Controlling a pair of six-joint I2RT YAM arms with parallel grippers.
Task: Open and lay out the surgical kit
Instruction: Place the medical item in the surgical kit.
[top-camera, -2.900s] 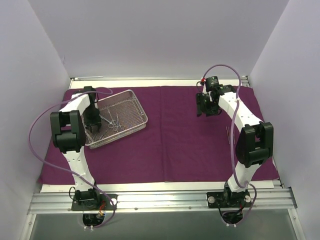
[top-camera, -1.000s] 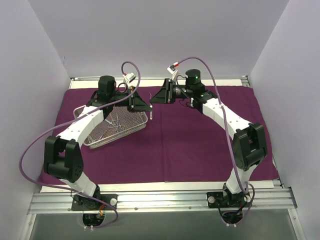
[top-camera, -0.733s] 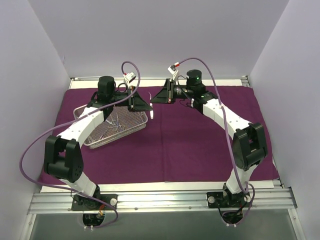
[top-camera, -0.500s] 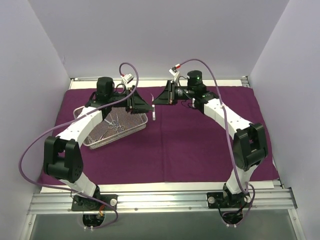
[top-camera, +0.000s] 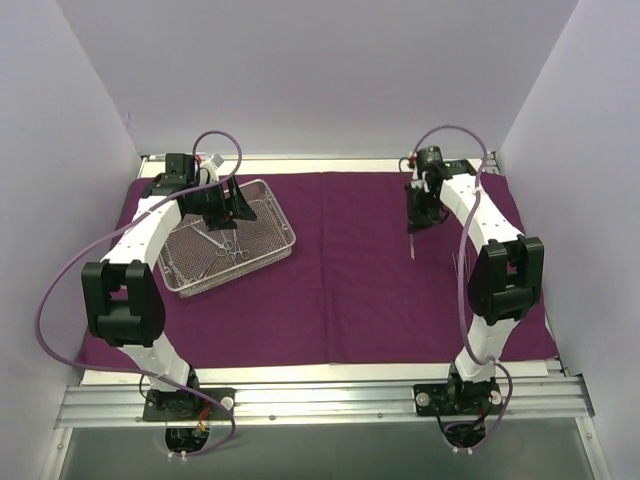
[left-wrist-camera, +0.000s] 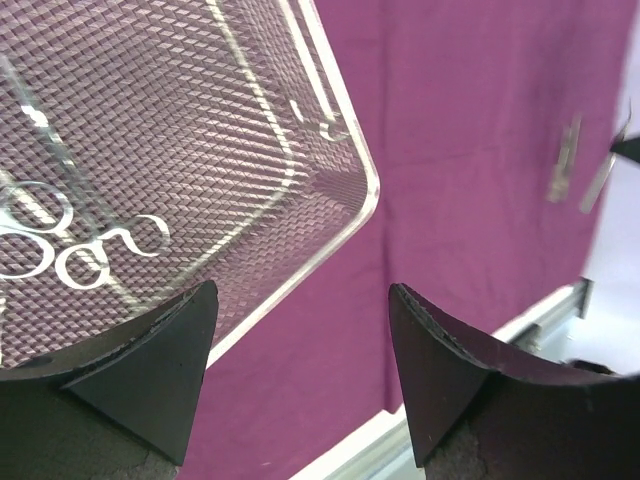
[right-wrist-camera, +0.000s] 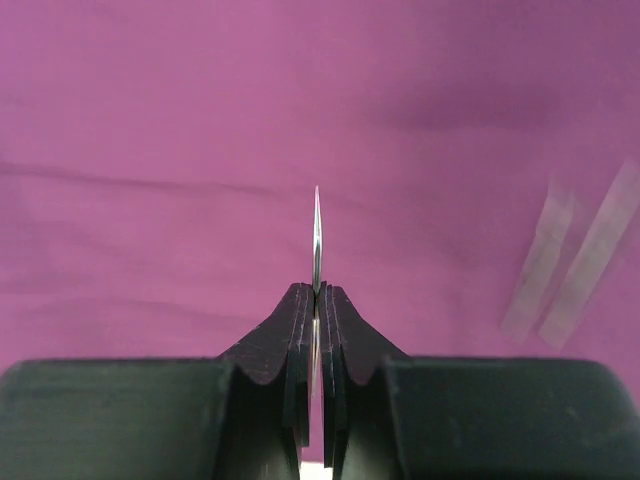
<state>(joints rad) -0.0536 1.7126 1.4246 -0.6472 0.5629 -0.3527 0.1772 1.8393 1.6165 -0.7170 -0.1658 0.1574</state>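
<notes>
**Materials & finish: cloth, mesh, steel, plastic**

The cloth wrap was matt woven fabric w/ soft creases. The tray was fine wire mesh, silver metal, w/ a smooth bright rim. The scissor-like instruments in it looked like shiny steel. The tweezers were thin glossy metal. The fingers of the left gripper were black & matt, slightly grainy, prob. plastic. The arm shells were smooth white plastic; the rail looked like brushed aluminium.

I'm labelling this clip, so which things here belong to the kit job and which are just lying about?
Job: cloth wrap, mesh tray, scissors in it, slim instrument in right gripper, two laid-out instruments.
Bystanders: aluminium rail, arm cables.
</notes>
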